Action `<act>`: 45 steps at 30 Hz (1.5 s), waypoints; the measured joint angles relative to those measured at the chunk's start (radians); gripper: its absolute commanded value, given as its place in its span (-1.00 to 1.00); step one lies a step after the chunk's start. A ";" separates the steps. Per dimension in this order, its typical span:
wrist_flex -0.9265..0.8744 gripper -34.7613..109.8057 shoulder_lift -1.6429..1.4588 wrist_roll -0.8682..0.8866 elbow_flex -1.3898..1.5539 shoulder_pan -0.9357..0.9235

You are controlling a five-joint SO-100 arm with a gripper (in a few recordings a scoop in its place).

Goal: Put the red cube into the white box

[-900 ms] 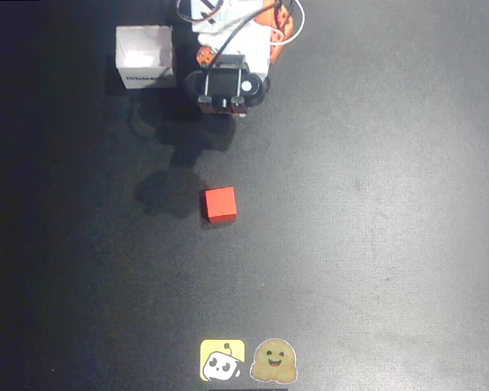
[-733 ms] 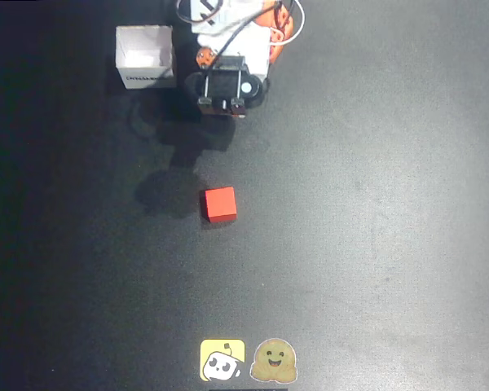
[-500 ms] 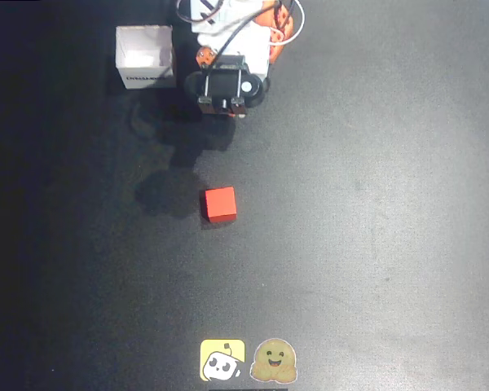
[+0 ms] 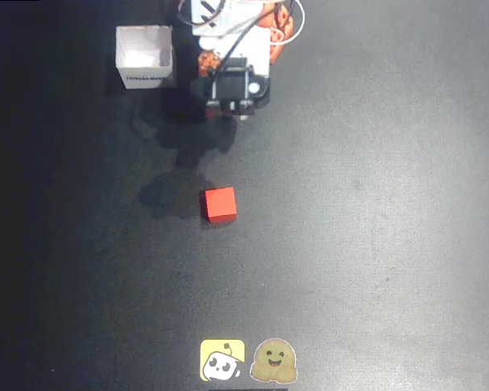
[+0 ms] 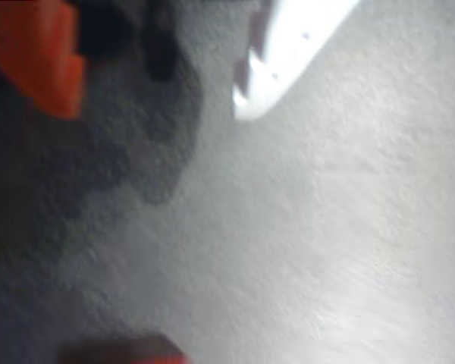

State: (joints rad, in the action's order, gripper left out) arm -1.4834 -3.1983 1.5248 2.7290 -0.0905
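Note:
The red cube (image 4: 220, 204) lies on the dark mat near the middle in the overhead view, with nothing touching it. Its top edge shows blurred at the bottom of the wrist view (image 5: 121, 351). The white box (image 4: 146, 55) stands open-topped at the upper left, lettering on its near wall. My gripper (image 4: 226, 110) hangs under the wrist at the top centre, right of the box and well above the cube in the picture. In the wrist view an orange finger (image 5: 42, 57) and a white finger (image 5: 288, 45) stand apart with bare mat between them, so the gripper (image 5: 155, 110) is open and holds nothing.
The arm's base (image 4: 244, 24) with white cables sits at the top edge. Two cartoon stickers (image 4: 248, 360) lie at the bottom centre. The arm's shadow (image 4: 175, 191) falls left of the cube.
The wrist has turned and shifted slightly to the right at the top of the overhead view. The cube and the box have not moved.

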 measured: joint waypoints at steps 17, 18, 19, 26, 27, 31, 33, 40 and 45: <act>0.032 -0.27 0.206 0.012 -0.135 0.031; 0.043 -0.27 0.247 0.014 -0.160 0.037; 0.054 -0.27 0.291 0.020 -0.187 0.044; 0.126 -0.23 0.598 0.021 -0.347 0.060; 0.135 -0.23 0.638 0.021 -0.364 0.060; 0.169 -0.18 0.772 0.017 -0.425 0.055; 0.183 -0.15 0.831 0.000 -0.456 0.055; 0.276 -0.14 1.017 -0.078 -0.522 0.006; 0.383 -0.14 1.149 -0.100 -0.526 -0.012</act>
State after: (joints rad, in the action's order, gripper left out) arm -1.0999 -2.0494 1.4251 2.2028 -0.1028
